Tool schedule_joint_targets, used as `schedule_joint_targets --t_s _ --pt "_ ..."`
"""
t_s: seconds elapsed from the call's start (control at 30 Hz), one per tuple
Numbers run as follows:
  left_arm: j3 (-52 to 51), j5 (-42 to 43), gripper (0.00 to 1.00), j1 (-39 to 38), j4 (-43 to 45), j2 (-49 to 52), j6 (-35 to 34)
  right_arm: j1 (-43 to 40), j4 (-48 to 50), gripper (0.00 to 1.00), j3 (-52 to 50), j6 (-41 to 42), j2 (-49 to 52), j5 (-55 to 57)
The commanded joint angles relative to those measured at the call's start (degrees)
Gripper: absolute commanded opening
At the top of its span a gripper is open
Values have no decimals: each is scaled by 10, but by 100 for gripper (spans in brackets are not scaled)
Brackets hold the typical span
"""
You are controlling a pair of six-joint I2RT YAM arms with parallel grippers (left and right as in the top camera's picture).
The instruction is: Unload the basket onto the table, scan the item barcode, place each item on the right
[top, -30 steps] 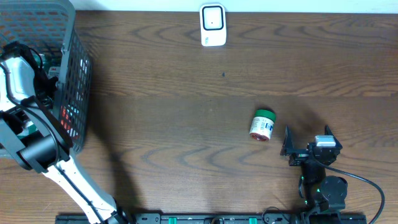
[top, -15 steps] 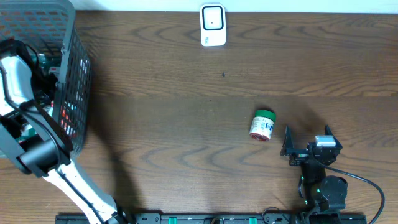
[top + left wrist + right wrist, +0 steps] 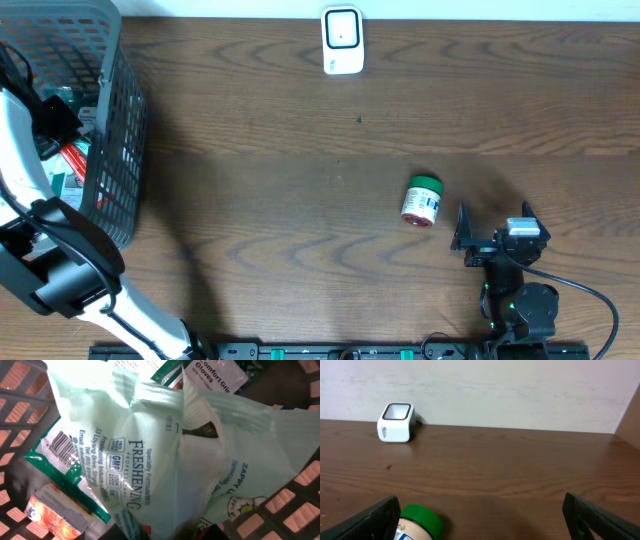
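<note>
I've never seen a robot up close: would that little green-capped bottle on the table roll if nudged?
Probably. The bottle lies on its side and looks round, so a sideways nudge would likely roll it along the smooth table. It looks small and rigid, so it should keep its shape when gripped. Its weight can't be judged.

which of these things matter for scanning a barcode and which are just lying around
Likely part of the job:
- white barcode scanner
- pale green pouch filling the left wrist view, no barcode showing on it
- grey basket that it lies in

Just lying about, for now:
- green-capped bottle, on its side on the table
- orange box and gloves packet in the basket
</note>
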Motion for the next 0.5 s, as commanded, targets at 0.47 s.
schedule_joint_targets --t_s 0.47 --pt "96 -16 7 17 -13 23 -25 1 -2 99 -1 -3 0 0"
